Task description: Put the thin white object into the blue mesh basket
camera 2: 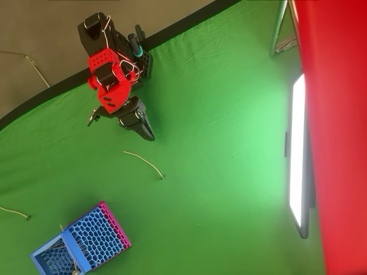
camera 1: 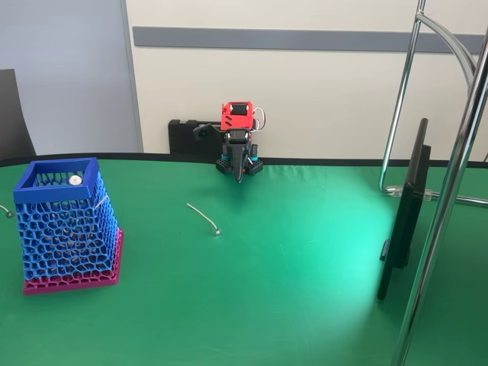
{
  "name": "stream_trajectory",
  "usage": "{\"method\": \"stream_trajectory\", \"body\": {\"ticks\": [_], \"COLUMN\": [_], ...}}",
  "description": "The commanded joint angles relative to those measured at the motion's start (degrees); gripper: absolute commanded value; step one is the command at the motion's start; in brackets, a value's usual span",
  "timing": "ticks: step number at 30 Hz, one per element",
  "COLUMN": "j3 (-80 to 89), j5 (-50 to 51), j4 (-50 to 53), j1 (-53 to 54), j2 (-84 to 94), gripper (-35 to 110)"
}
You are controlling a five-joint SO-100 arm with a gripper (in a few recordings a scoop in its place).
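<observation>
Across the green table lies lots of open room, with its black far edge right behind me. Near the left edge stands the blue mesh basket, cut off in the overhead view. My gripper hangs down, jaws pressed together, holding nothing. Between us lies the thin white object, touching nothing. Something small and white inside the basket is hard to make out.

Your arm has red printed upper parts and black lower links. Thin white and red cables loop beside the red housing, and its black gripper tapers to a point.
</observation>
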Motion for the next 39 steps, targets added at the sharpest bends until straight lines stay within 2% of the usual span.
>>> {"method": "stream_trajectory", "body": {"ticks": [1, 33, 39], "j3": [0.00, 0.44, -2.55], "j5": [0.44, 1.58, -3.25], "j4": [0.18, -1.14, -8.70], "j1": [-0.09, 0.70, -0.62], "j2": [0.35, 0.26, -9.84], "gripper": [1, 1, 1]}}
